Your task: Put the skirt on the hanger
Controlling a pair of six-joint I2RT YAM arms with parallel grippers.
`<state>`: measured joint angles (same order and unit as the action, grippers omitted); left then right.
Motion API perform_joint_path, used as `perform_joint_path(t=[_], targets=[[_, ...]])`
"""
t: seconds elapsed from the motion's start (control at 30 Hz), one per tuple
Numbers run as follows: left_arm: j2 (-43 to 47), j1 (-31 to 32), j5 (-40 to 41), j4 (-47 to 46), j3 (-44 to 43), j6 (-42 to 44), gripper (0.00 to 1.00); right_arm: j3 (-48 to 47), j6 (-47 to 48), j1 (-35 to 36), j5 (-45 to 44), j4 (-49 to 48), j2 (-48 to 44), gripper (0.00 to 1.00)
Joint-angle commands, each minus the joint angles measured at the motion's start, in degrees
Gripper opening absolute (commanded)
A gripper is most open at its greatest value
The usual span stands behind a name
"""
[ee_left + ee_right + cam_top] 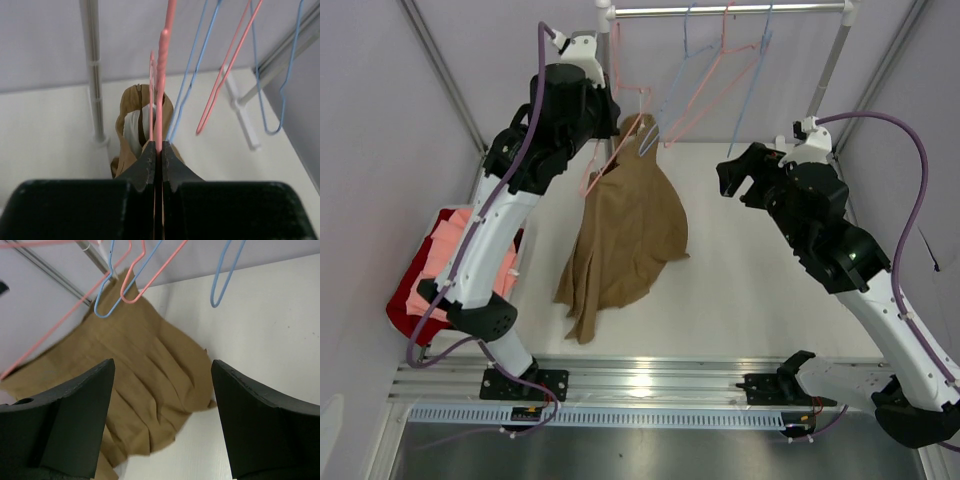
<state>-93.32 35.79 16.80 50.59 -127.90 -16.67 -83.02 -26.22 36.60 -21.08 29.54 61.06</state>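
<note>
Looking down from the top view, we find the white desk (pixel 760 300) the widest thing, with the skirt (pixel 630 235) sprawled over it just to 11 o'clock of its middle. The skirt is tan-brown cloth, narrow at the waist and flaring wide toward the hem. Its waist is lifted toward 12 o'clock, off the desk, while the hem trails down to 7 o'clock and lies crumpled on the surface. From the right wrist we see long soft folds running down the cloth and fanning out toward the hem edge. From the left wrist the waist gapes open as a loop, and the white lining (pixel 134 127) shows inside it.

At 9 o'clock, by the desk's edge, a salmon-pink folded garment (pixel 445 250) rests on a red cloth (pixel 405 305). Along 12 o'clock runs a rail (pixel 740 10) carrying thin blue hangers (pixel 191 70) and a second pink hanger (pixel 225 70).

The hanger (pixel 161 90) is thin and pale pink. Its lower wire meets the skirt's waist, though we cannot tell whether it passes through the loop. The left tool (pixel 157 150) is clamped on this hanger, both fingers pressed flat against the wire. The right tool (pixel 162 365) hovers at 3 o'clock of the skirt, apart from the cloth, its fingers spread wide.
</note>
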Motion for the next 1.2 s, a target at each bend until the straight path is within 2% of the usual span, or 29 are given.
perform_joint_path(t=[0.0, 0.13, 0.2, 0.33, 0.63, 0.83, 0.97, 1.17], targets=[[-4.15, -0.9, 0.01, -5.65, -9.74, 3.83, 0.0, -1.18, 1.43, -0.48, 0.34, -0.19, -1.99, 0.83], [-1.35, -0.9, -6.06, -16.2, -1.94, 6.29, 0.0, -0.65, 2.05, -0.65, -0.45, 0.34, -3.48, 0.83], [0.15, -0.81, -6.08, -20.42, 0.1, 7.17, 0.0, -0.47, 2.14, -0.74, -0.45, 0.43, -4.28, 0.84], [0.33, -0.81, -4.33, -24.65, -0.86, 9.02, 0.0, -0.39, 2.4, -0.83, -0.98, 0.87, -5.33, 0.84], [-4.94, -1.51, 4.2, -26.32, -8.68, 12.97, 0.0, 0.76, 1.87, -0.92, -0.72, 0.78, -6.48, 0.84], [-8.01, -2.21, 4.56, -32.13, -8.77, 16.31, 0.0, 1.2, 1.96, -0.92, -0.54, 0.61, -7.09, 0.84], [-11.53, -5.37, 0.09, -34.41, -10.88, 15.53, 0.0, 1.2, 1.96, -0.92, -0.19, 0.69, -7.18, 0.84], [-17.06, -10.29, -6.59, -36.7, -12.9, 9.91, 0.0, 1.02, 2.83, -0.92, 0.08, 1.05, -7.09, 0.84]])
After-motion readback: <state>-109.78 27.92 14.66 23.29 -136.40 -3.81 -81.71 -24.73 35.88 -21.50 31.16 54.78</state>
